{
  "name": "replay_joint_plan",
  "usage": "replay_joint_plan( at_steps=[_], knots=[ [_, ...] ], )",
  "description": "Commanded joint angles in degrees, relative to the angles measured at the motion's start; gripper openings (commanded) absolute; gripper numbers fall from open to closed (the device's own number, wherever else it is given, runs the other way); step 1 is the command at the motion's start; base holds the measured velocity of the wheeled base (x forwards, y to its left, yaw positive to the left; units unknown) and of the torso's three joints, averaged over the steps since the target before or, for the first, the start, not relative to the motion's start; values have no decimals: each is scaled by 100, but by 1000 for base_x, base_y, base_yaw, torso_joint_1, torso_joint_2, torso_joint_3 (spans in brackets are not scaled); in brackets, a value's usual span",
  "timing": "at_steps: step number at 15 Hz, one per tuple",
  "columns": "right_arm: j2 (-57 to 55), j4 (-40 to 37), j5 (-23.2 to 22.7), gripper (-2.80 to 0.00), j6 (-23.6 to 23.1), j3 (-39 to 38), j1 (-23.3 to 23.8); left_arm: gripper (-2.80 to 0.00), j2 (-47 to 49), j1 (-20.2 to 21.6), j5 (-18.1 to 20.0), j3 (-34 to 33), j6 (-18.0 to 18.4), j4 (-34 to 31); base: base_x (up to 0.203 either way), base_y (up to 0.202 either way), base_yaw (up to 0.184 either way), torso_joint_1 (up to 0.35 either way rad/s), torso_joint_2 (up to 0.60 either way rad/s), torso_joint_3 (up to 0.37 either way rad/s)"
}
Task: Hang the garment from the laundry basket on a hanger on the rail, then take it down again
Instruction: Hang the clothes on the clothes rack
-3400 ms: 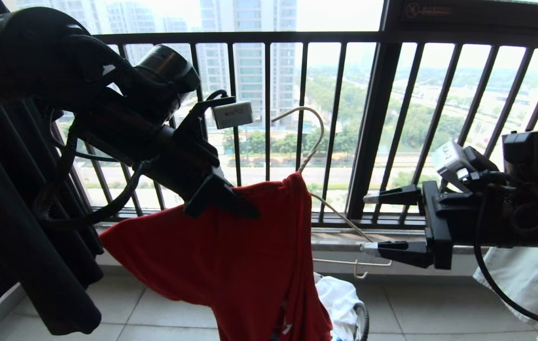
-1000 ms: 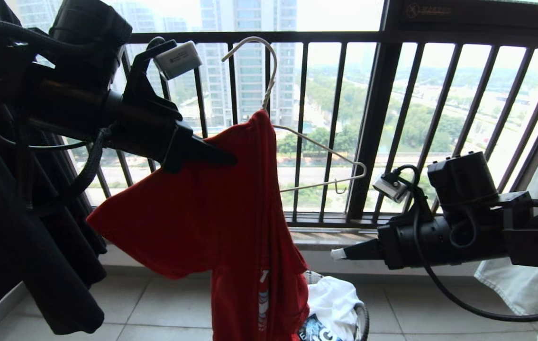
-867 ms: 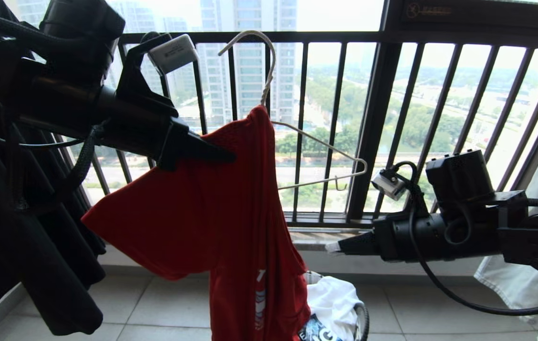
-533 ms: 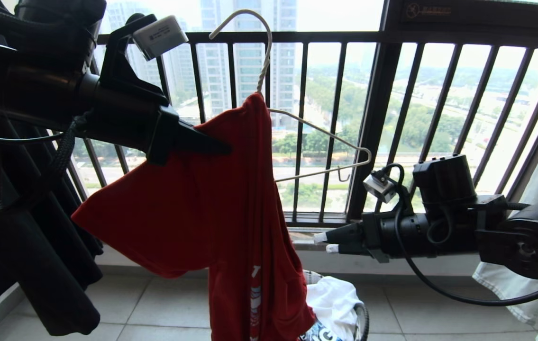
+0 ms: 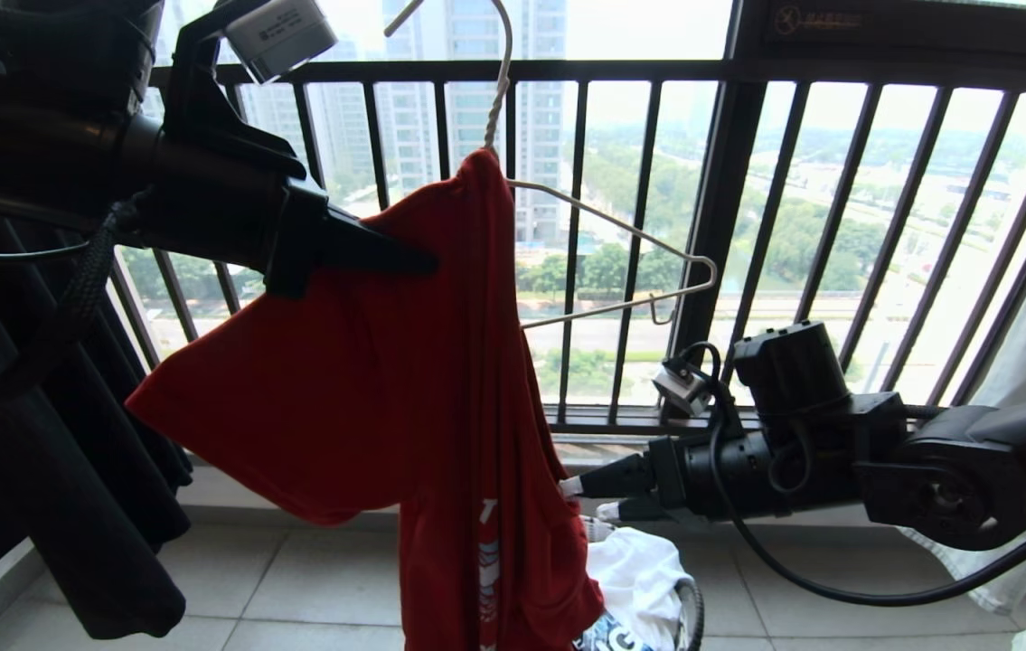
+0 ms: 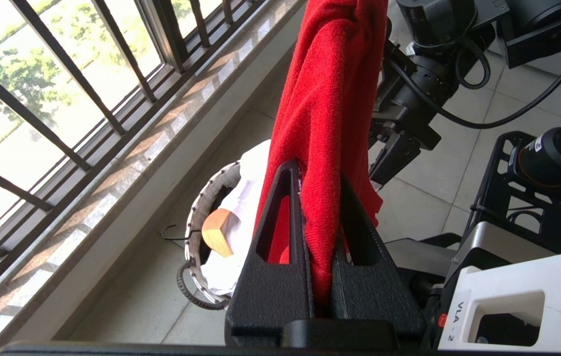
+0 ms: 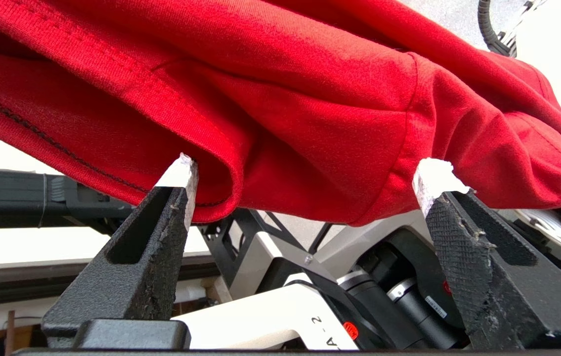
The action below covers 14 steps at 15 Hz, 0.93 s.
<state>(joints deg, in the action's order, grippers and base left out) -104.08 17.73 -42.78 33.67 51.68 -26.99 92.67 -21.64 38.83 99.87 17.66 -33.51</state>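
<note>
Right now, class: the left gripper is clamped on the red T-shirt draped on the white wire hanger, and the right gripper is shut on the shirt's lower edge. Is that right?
Not quite. The left gripper is shut on the red T-shirt on the white wire hanger, but the right gripper is open: the right wrist view shows its fingers spread wide beside the cloth.

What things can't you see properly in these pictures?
- Top of the hanger: its hook is cut off by the head view's upper edge, so whether it is on a rail cannot be told.
- Hanger's left half: covered by the red T-shirt.
- Laundry basket: mostly hidden behind the T-shirt and white cloth in both the head and left wrist views.
- T-shirt's print: only a strip shows, too small to read.
</note>
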Motion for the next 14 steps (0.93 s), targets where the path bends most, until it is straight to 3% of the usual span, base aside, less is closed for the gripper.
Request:
replay_joint_plan(
  at_steps=[1, 3, 4, 10, 14],
  knots=[
    [-7, 3, -5, 0, 17, 0, -139, -280, -12, -7, 20, 13, 1, -15, 0, 0, 0, 0, 0, 0],
    [-7, 3, 91, 0, 26, 9, -191, -280, -27, -7, 20, 15, 1, -15, 0, 0, 0, 0, 0, 0],
    [-7, 7, 130, -280, 26, 9, -222, -280, -49, -7, 20, 15, 1, -15, 0, 0, 0, 0, 0, 0],
    [-90, 20, 339, -280, 24, 81, -198, -280, -127, -7, 20, -10, 1, -15, 0, 0, 0, 0, 0, 0],
    [-104, 29, 525, -280, 17, 264, 243, -280, -360, 2, 20, -232, -8, -24, 0, 0, 0, 0, 0, 0]
  ],
)
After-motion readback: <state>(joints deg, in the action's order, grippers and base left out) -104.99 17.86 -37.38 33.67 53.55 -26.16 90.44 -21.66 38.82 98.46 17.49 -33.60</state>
